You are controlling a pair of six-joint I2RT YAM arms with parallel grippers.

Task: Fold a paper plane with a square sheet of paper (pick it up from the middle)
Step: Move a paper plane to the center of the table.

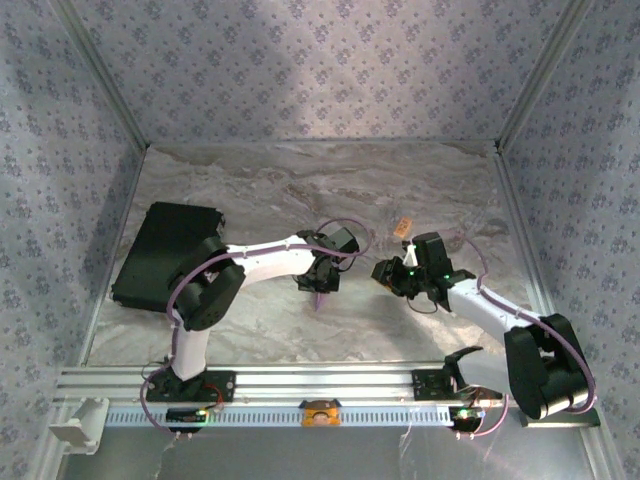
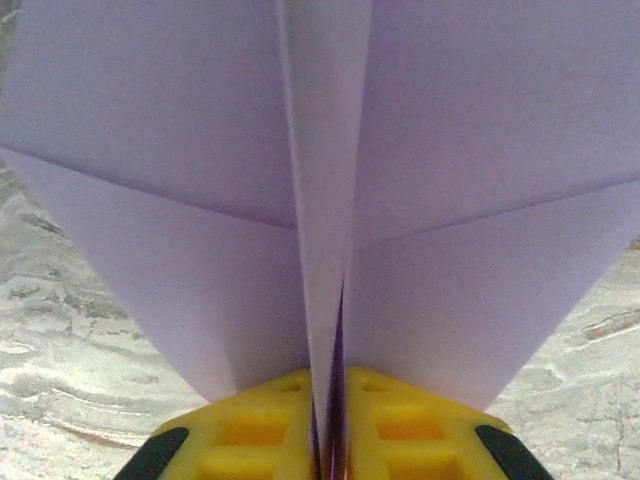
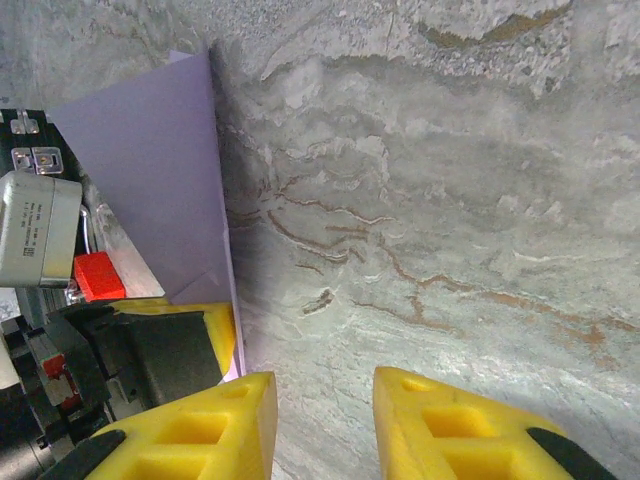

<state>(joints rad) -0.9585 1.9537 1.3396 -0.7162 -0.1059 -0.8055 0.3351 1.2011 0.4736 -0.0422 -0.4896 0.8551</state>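
You see your left gripper with its yellow fingers pinching the centre fold of the pale lavender paper plane over the middle of the marbled table, while your right gripper sits just beside the paper, fingers spread with nothing between them.

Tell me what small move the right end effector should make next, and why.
Probably ease the right end effector toward the pale lavender folded paper plane: its jaws stand open and empty beside it, while the left end effector pinches its centre crease.
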